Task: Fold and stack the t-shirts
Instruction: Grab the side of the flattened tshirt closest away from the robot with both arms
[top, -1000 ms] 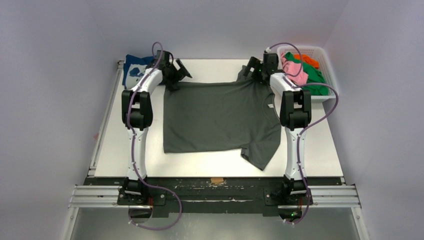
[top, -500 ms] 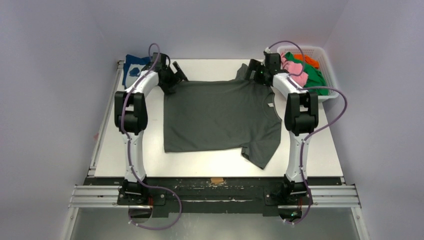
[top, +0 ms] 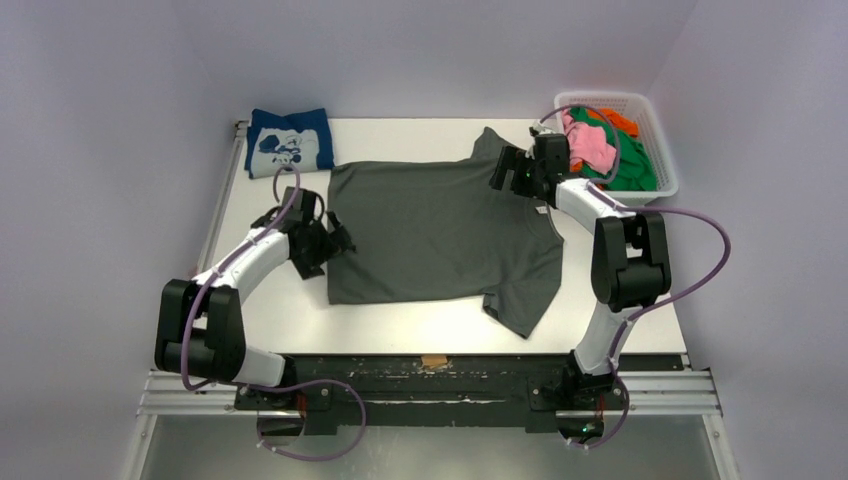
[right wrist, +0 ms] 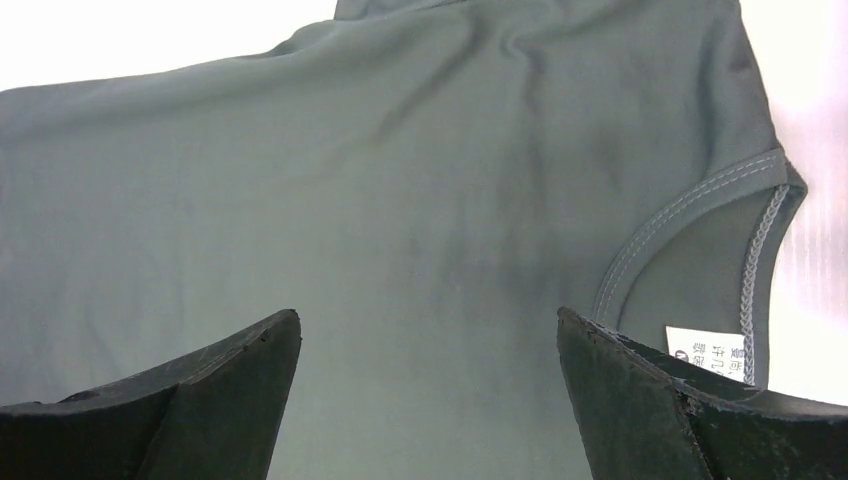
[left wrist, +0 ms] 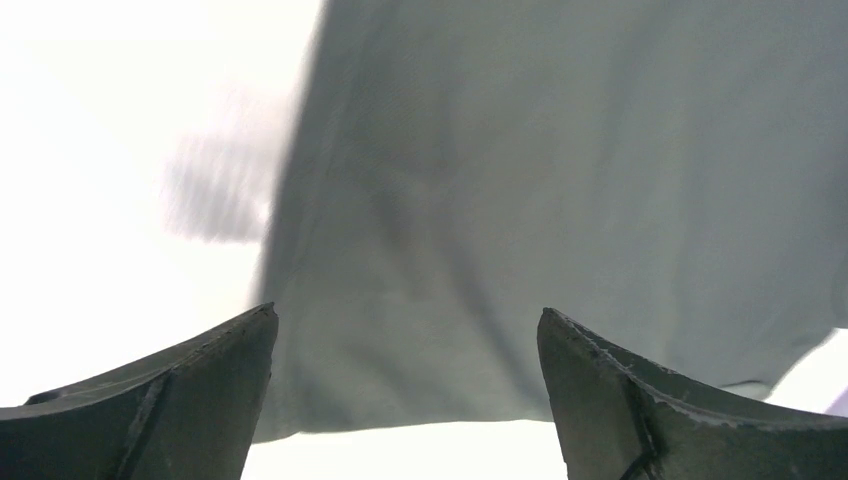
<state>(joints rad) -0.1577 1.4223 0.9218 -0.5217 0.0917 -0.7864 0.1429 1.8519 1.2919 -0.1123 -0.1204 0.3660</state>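
From above, the grey tee [top: 440,235] lies spread flat on the table [top: 400,325], and a folded navy tee [top: 290,140] sits at the far left corner. The left gripper [top: 335,240] is at the grey tee's left edge, the right gripper [top: 508,170] by its collar. Left wrist: jaws released, empty, over cloth. Right wrist: the same, beside the neckline.

Dark grey t-shirt [top: 440,235]: plain, uniform; neck label [right wrist: 710,358] white with dark lettering. Navy blue t-shirt [top: 290,140]: white cartoon print. Pink t-shirt [top: 590,140], green t-shirt [top: 630,170], orange t-shirt [top: 620,120]: solid colours. Basket [top: 600,97]: white mesh. Table [top: 640,300]: white.
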